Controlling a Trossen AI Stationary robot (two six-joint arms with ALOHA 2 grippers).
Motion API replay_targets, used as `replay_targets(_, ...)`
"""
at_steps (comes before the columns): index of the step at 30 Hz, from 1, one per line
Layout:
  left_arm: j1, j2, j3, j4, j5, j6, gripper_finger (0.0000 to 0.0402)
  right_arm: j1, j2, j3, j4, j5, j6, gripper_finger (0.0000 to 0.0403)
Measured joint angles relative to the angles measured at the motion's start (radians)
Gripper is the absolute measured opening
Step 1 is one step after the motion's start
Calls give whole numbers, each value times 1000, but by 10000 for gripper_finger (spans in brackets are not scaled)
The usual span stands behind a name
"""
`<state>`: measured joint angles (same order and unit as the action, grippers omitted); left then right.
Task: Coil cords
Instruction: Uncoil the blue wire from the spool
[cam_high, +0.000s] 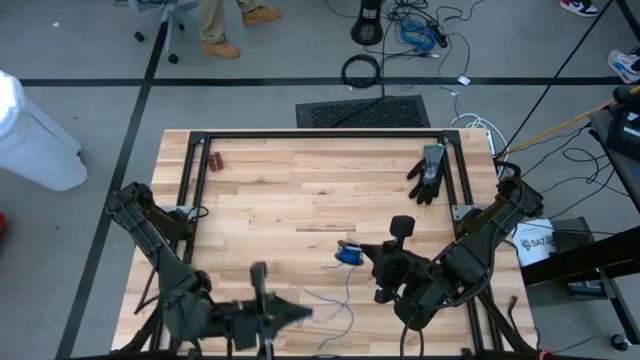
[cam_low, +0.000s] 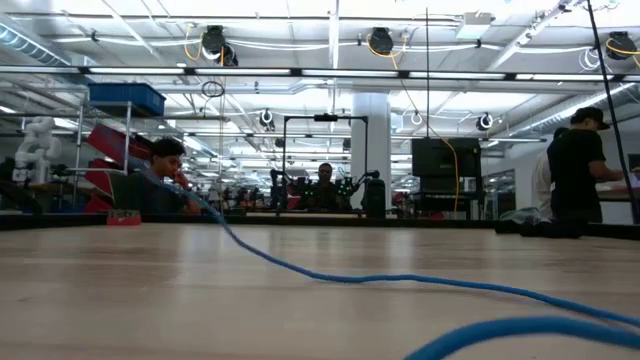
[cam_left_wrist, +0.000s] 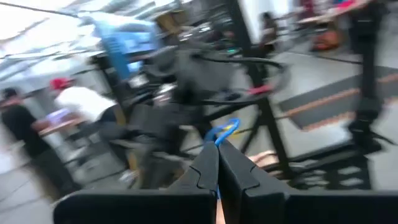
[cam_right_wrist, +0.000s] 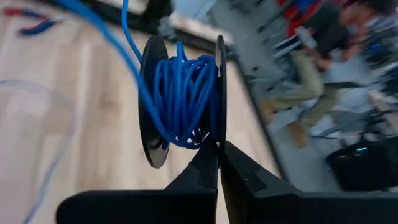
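The right gripper (cam_right_wrist: 217, 152) pinches a spool of blue cord (cam_right_wrist: 183, 99). Loose cord trails from the spool towards the left gripper (cam_left_wrist: 217, 162), clamped on it.

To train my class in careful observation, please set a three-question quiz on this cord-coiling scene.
1. True or false: blue cord is wound on the spool held by the right tool.
2. What does the left tool pinch? A glove, B blue cord, C pliers.
3. Fill in: lying on the table, on the right arm's side, is a black ____.
Key: 1 true; 2 B; 3 glove.
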<state>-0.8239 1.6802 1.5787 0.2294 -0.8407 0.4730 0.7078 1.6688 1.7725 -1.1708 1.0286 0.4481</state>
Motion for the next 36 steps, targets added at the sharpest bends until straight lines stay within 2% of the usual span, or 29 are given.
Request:
replay_targets(8,23,48,0,-158,10,-12,12,3,0,0,94,215,-81,0)
replay_targets(11,38,48,0,-259,-89,-27,41,3,0,0,99,281,-90,0)
replay_targets(15,71,48,0,-485,-255,-152,94,3,0,0,94,326,-102,0)
replay_targets(17,95,48,0,-606,-298,-257,121,0,0,0,86,327,-105,0)
replay_targets(20,131,48,0,-758,-305,-423,161,-12,0,0,68,314,-95,0)
replay_targets(24,153,48,0,-858,-226,-547,212,-36,-5,0,50,255,-70,0)
replay_targets(27,141,48,0,-857,-134,-565,247,-58,-13,0,43,176,-70,0)
replay_targets(30,112,46,0,-867,-102,-564,274,-78,-28,0,36,109,-88,0)
replay_targets(34,69,36,0,-879,-160,-507,291,-92,-62,0,35,90,-140,0)
replay_targets(36,51,21,0,-869,-227,-455,292,-102,-90,0,35,86,-167,0)
